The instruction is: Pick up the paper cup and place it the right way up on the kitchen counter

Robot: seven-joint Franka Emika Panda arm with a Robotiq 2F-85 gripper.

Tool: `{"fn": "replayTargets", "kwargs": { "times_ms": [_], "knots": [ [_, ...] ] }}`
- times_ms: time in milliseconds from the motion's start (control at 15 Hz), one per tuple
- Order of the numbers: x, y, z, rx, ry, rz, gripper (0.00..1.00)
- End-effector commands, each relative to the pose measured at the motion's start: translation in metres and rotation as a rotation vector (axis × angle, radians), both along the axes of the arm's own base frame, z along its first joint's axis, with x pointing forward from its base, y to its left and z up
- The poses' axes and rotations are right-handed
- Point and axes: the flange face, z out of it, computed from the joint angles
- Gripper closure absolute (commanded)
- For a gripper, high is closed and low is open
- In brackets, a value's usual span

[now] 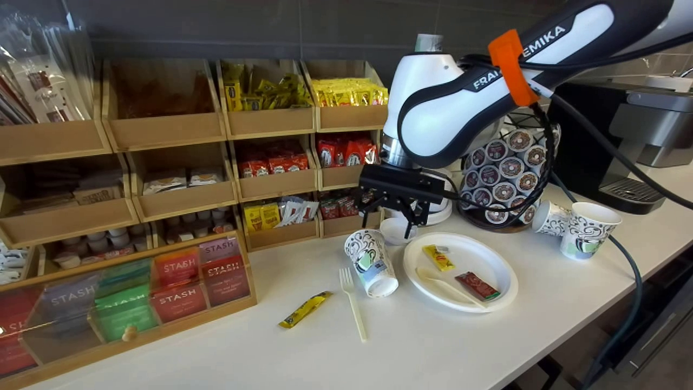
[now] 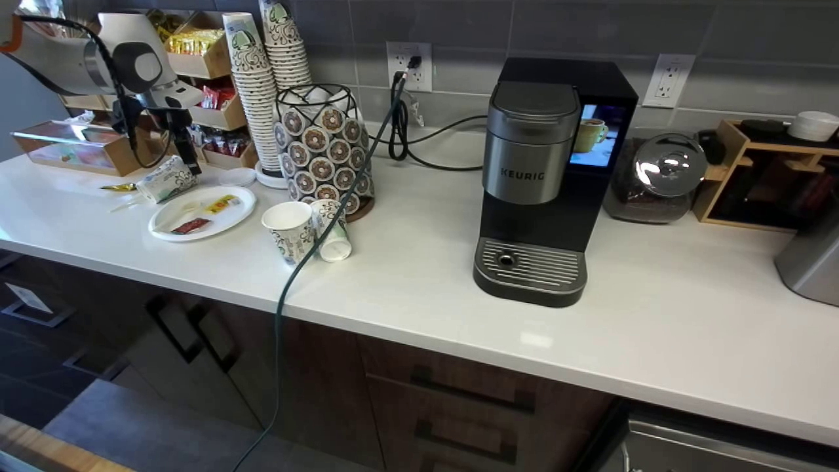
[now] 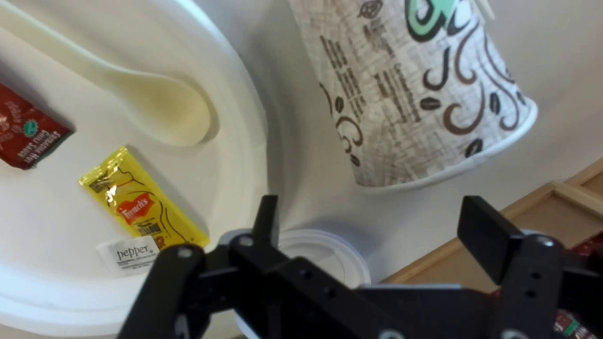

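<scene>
In an exterior view, a paper cup [image 1: 372,264] printed in green and black lies on its side on a pale kitchen counter [image 1: 303,360], wide end toward 11 o'clock, base toward 5. A black gripper [image 1: 386,225] hangs at the cup's 1 o'clock, its jaws standing apart. A white plate [image 1: 482,260] sits just beside the cup at 3 o'clock, a cream fork [image 1: 355,310] near it at 7, a yellow packet [image 1: 305,310] at 8

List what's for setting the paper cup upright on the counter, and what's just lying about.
For the job: pincer; toppled paper cup nearest it; kitchen counter.
Lying about: fork; plate; spoon; French's mustard packet; sriracha packet; pepper packet; loose yellow packet; standing paper cup.
</scene>
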Motion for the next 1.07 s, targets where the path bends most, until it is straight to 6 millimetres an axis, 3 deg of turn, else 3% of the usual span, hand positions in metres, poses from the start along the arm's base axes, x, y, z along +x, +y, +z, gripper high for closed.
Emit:
{"fn": "replayTargets", "kwargs": {
  "times_ms": [0, 67, 133, 200, 733, 1000],
  "knots": [
    [-0.005, 0.013, -0.01, 0.036, 0.127, 0.055, 0.1],
    [-0.008, 0.015, -0.012, 0.048, 0.157, 0.07, 0.26],
    [-0.009, 0.016, -0.015, 0.056, 0.178, 0.077, 0.34],
    [-0.009, 0.017, -0.016, 0.065, 0.194, 0.086, 0.35],
    [-0.008, 0.021, -0.009, 0.09, 0.208, 0.129, 0.98],
    [-0.032, 0.043, 0.021, 0.09, 0.187, 0.333, 0.99]
  ]
}}
